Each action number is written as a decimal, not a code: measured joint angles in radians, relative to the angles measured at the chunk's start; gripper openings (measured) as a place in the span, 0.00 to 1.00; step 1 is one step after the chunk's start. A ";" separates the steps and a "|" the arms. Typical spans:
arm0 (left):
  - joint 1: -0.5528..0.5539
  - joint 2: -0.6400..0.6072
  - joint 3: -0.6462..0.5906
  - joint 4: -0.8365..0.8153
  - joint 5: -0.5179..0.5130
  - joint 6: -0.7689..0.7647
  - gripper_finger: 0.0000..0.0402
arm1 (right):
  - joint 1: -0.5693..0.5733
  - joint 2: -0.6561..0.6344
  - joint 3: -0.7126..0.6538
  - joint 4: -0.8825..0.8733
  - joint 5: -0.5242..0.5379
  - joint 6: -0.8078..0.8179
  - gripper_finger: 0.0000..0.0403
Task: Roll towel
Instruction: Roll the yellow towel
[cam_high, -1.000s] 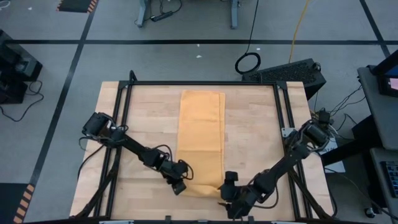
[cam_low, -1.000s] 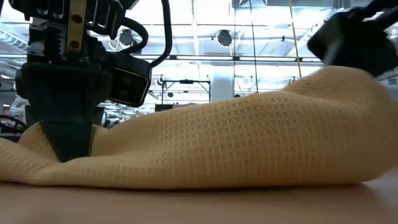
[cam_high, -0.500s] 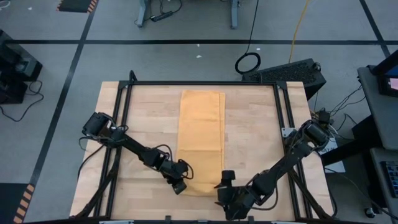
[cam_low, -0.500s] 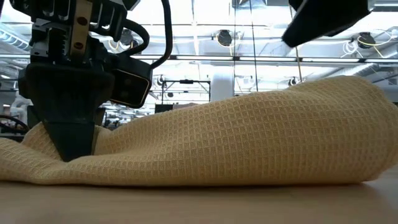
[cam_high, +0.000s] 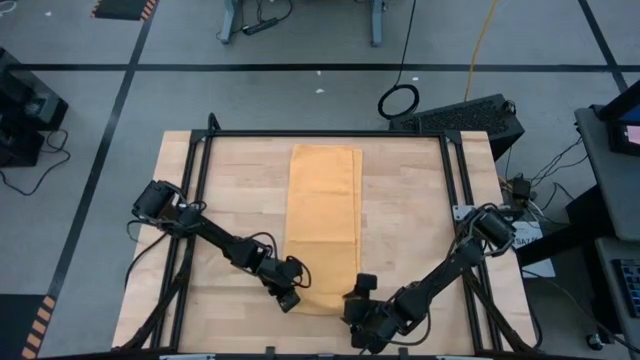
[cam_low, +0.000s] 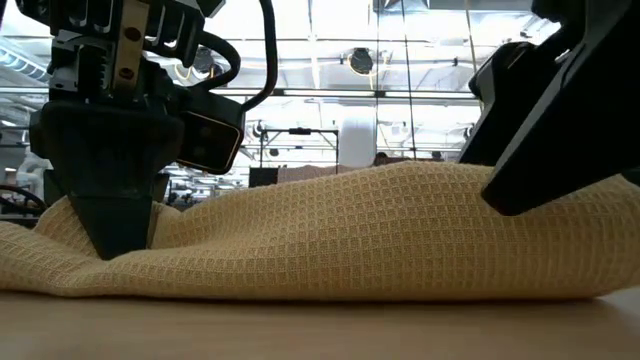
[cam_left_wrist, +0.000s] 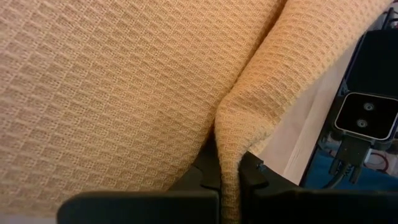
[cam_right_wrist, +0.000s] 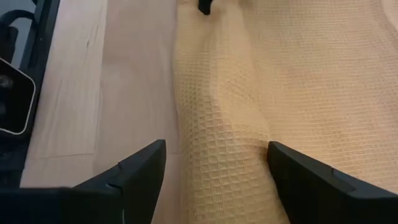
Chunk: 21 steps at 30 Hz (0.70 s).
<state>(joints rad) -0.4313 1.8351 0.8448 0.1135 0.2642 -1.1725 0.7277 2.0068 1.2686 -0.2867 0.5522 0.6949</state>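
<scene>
The towel (cam_high: 322, 225) is lying mostly flat on the surface (cam_high: 410, 220), rolling barely begun: left pincer (cam_high: 288, 297) pinching its near edge, right pincer (cam_high: 357, 312) spread astride the other corner.

The plain orange-yellow waffle-weave cloth towel (cam_low: 350, 235) runs off both side edges of the low view. Its near left corner is hidden inside the left gripper (cam_left_wrist: 230, 177), whose dark fingers (cam_left_wrist: 208, 174) are cut off by the picture edge.
</scene>
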 joint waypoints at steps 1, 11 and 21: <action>0.000 0.000 0.000 0.000 0.000 0.000 0.02 | 0.000 0.000 0.000 0.000 -0.002 -0.001 0.67; 0.000 0.000 0.000 0.000 -0.004 0.000 0.02 | -0.008 0.006 -0.030 0.006 -0.059 0.017 0.74; 0.000 0.000 0.000 0.000 -0.008 0.008 0.02 | -0.045 0.006 -0.077 0.063 -0.120 0.024 0.76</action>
<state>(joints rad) -0.4316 1.8355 0.8448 0.1136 0.2560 -1.1645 0.6825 2.0132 1.1918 -0.2236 0.4324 0.7188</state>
